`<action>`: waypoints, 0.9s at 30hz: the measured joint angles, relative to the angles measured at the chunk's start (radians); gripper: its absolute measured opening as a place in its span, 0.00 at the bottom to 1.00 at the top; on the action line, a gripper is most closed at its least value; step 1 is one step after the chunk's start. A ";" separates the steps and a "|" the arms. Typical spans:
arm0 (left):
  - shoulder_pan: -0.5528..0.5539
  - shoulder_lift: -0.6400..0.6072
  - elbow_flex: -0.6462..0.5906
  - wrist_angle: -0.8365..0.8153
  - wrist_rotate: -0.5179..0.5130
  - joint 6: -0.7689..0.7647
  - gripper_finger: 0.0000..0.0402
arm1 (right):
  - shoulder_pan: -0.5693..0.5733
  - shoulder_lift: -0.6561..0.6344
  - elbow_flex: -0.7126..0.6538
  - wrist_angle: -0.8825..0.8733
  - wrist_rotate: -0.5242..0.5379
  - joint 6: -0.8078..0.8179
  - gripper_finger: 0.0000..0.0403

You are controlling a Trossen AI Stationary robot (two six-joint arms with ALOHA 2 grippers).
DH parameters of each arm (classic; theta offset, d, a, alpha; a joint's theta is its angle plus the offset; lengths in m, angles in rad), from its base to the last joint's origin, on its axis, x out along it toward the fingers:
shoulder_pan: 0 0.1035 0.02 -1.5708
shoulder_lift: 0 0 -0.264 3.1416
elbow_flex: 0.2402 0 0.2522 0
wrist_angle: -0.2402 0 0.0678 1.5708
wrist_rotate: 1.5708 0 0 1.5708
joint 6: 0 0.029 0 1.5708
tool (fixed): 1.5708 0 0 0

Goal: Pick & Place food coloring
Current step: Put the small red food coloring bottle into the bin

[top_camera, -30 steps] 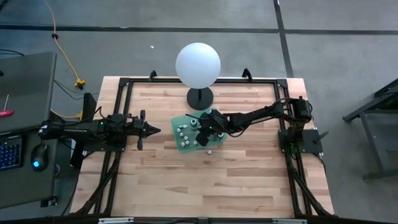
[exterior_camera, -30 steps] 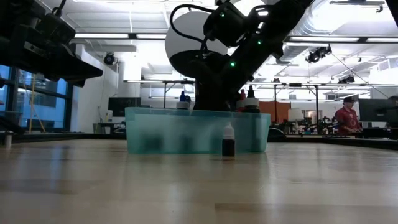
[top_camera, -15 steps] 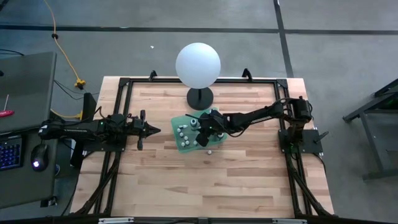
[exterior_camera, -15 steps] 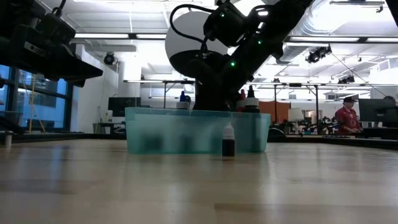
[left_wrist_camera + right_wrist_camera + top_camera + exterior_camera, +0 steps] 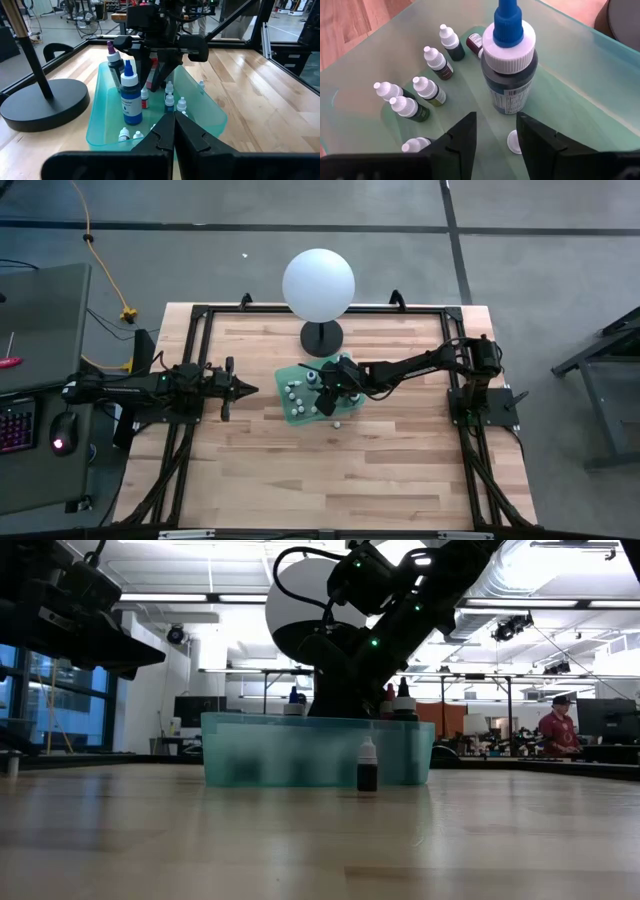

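even overhead light keeps the high view bright, and the bench (image 5: pixel 300 470) shows only soft shadows. in the low view ceiling strip lights (image 5: pixel 170 598) glare behind dark, backlit arms, and the near bench surface is blurred with a pale sheen. the right wrist view is sharp on the bottles, softer at its edges.

Wooden table (image 5: pixel 300 470): teal tray (image 5: pixel 298 412), one dropper bottle (image 5: pixel 337 423) beside it, black lamp base (image 5: pixel 321 337).

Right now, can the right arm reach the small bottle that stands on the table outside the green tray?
Probably yes: the small bottle stands alone beside the tray, near the open right gripper above the tray.
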 joint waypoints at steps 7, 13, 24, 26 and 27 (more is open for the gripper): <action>0.000 0.000 0.000 0.000 0.000 0.000 0.00 | 0.000 -0.002 0.001 -0.002 0.004 -0.004 0.32; 0.000 0.000 0.000 0.000 0.000 0.000 0.00 | 0.000 -0.009 0.046 -0.030 0.004 -0.032 0.32; 0.000 0.000 0.000 0.000 0.000 0.000 0.00 | 0.000 -0.010 0.265 -0.322 0.098 -0.093 0.32; 0.000 0.000 0.000 0.000 0.000 0.000 0.00 | 0.005 -0.010 0.316 -0.396 0.120 -0.089 0.32; 0.000 0.000 0.000 0.000 0.000 0.000 0.00 | 0.008 -0.010 0.343 -0.438 0.130 -0.074 0.32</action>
